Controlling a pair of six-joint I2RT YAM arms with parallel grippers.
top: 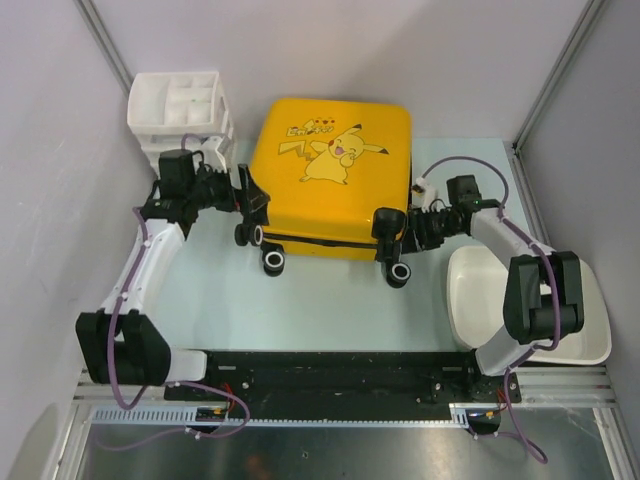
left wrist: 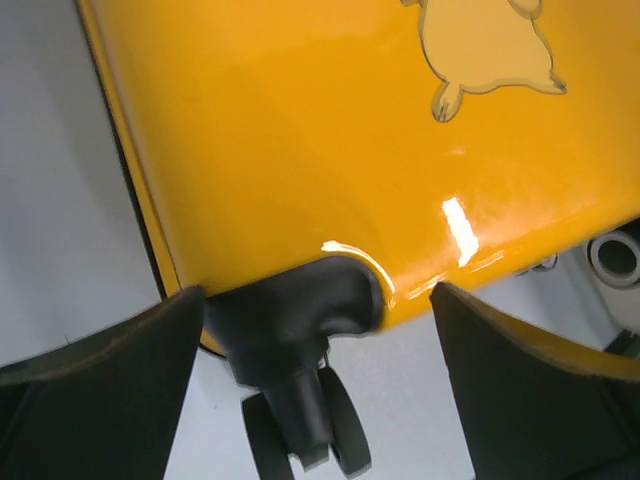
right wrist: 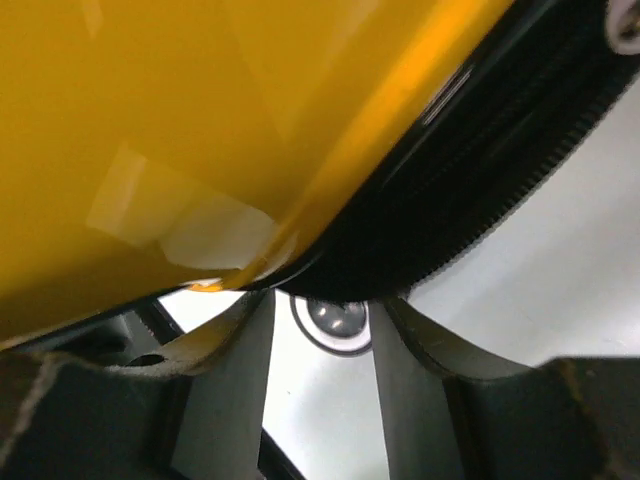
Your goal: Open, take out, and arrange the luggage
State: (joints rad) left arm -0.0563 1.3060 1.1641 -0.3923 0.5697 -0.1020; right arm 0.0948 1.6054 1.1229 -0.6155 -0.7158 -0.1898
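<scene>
You see the luggage [top: 330,170] lying flat on the pale table [top: 330,315], in the middle toward the far side, closed, with the cartoon print facing up. Its long axis runs from far to near, and its black wheels [top: 275,262] point toward the arm bases. The shell is hard, glossy yellow plastic with rounded corners. A black zip [right wrist: 480,170] with fine teeth runs around its edge.

Your left gripper [top: 250,203] is at the near left corner of the luggage. Its jaws stand wide apart, one on each side of the black wheel housing [left wrist: 300,310], without touching it.

Your right gripper [top: 405,228] is at the near right corner, just under the zip. Its fingers [right wrist: 240,380] have a narrow gap between them, and a wheel shows through it. I cannot tell if the tips touch the zip.

A white drawer unit [top: 175,105] stands far left, and its top tray is divided in compartments. A white tub [top: 590,340] stands near right, and its inside shows smooth white plastic.
</scene>
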